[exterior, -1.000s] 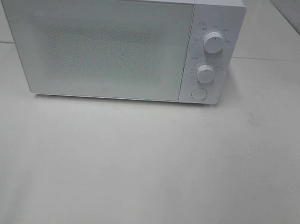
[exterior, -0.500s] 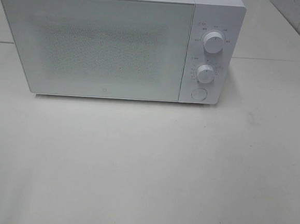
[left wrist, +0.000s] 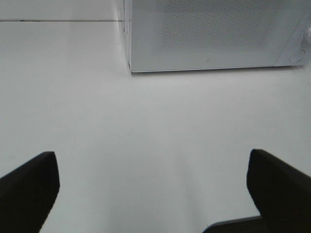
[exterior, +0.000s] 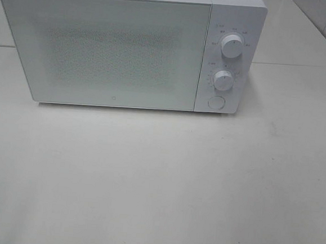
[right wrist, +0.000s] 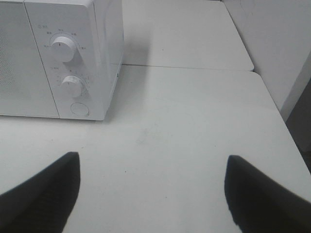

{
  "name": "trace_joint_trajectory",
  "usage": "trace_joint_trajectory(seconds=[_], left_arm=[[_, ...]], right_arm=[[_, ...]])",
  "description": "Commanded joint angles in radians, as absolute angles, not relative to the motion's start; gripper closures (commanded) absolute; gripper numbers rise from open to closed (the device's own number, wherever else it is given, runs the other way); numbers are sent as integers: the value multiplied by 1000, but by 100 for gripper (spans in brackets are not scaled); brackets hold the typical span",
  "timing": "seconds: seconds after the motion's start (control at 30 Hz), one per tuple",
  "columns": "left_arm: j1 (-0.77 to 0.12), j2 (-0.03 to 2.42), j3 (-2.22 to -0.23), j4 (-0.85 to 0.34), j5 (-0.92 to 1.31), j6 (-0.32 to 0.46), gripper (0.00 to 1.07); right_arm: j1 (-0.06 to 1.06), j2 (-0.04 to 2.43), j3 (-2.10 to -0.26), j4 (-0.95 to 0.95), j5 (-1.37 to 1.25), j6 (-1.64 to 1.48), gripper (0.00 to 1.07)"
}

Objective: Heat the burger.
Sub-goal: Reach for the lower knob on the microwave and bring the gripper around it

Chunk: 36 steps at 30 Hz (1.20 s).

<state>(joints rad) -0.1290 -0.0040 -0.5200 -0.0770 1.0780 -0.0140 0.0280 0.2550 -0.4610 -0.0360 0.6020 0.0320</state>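
The burger is out of view in every frame. A white microwave (exterior: 118,45) stands at the back of the table with its door shut; it also shows in the left wrist view (left wrist: 214,34) and the right wrist view (right wrist: 53,58). It has two round knobs (exterior: 231,46) and a round button (exterior: 215,102) on its right panel. My left gripper (left wrist: 153,191) is open and empty above bare table in front of the microwave's left corner. My right gripper (right wrist: 150,191) is open and empty, to the right of the control panel. Neither gripper shows in the exterior high view.
The white table (exterior: 158,184) stretches in front of the microwave. A seam (right wrist: 194,68) joins a second table surface behind. The table's right edge (right wrist: 286,141) drops off beside a light wall.
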Motion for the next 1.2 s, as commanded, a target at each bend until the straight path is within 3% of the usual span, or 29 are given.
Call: trace_joint_trajectory(seconds=[0.03,0.67,1.2], left_arm=[[-127,-29,-518,-84,1069,-17,9],[-127,-29,-518,-84,1069,-17,9],[-127,-29,-518,-84,1069,-17,9]], right_arm=[[23,281,-444,-35,533,42,32],[23,538,-283,-35,0,59,32],[23,1029,-280,-38,-631,114,32]])
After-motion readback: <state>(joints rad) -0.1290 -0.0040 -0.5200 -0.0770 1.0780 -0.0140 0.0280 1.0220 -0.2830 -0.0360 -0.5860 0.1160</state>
